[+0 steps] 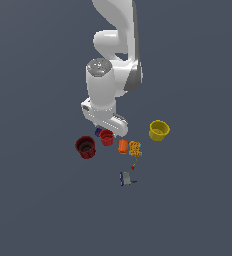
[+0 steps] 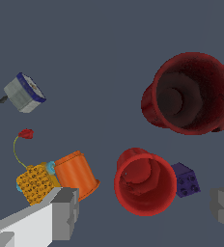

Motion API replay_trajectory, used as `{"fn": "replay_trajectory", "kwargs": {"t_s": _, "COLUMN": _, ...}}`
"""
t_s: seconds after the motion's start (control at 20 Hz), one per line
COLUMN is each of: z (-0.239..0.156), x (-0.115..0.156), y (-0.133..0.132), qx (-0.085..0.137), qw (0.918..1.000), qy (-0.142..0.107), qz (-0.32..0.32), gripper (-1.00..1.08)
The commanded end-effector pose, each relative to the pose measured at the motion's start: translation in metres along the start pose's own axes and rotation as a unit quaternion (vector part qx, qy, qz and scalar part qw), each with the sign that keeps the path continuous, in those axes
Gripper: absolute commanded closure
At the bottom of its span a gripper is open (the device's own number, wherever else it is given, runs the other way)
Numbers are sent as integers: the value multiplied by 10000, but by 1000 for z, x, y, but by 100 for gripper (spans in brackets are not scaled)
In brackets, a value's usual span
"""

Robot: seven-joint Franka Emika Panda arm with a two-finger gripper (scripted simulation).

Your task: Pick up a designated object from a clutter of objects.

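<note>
The small bright red cup (image 1: 106, 137) (image 2: 145, 183) stands upright, its opening showing in the wrist view. My gripper (image 1: 107, 129) (image 2: 145, 207) is open and hangs just above it, and the cup lies between the two grey fingers (image 2: 63, 212). Nothing is held. The larger dark red cup (image 1: 85, 147) (image 2: 191, 94) stands close by. A tiny purple piece (image 1: 98, 132) (image 2: 185, 180) touches the bright red cup's side. The orange cylinder (image 1: 122, 147) (image 2: 75, 174) and the orange-yellow speckled block (image 1: 135, 148) (image 2: 35, 183) lie on its other side.
A yellow cup (image 1: 159, 130) stands apart at the exterior view's right. A small grey-blue item (image 1: 125, 179) (image 2: 24, 92) and a tiny red piece on a thin stalk (image 1: 133, 167) (image 2: 25, 133) lie nearer the front. The floor is plain dark grey.
</note>
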State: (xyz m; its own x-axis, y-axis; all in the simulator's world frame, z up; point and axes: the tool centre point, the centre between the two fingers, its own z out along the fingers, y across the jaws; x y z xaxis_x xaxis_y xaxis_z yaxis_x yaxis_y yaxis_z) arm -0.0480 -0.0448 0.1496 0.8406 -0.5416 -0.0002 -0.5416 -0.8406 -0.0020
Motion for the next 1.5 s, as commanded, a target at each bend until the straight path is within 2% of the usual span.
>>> {"fn": "replay_trajectory", "kwargs": {"t_s": 0.0, "z": 16, "x": -7, "y": 5, "qx": 2, "qw": 9995, "qy": 2, "qz": 301, "gripper": -92}}
{"fn": "replay_trajectory", "kwargs": {"t_s": 0.55, "z": 51, "x": -26, "y": 19, "qx": -9, "qw": 9950, "qy": 2, "qz": 994, "gripper": -92}}
{"fn": "replay_trajectory", "kwargs": {"t_s": 1.0, "z": 58, "x": -26, "y": 20, "qx": -12, "qw": 9949, "qy": -1, "qz": 1007, "gripper": -92}}
{"fn": "replay_trajectory", "kwargs": {"t_s": 1.45, "z": 94, "x": -27, "y": 20, "qx": -12, "qw": 9947, "qy": 2, "qz": 1024, "gripper": -92}}
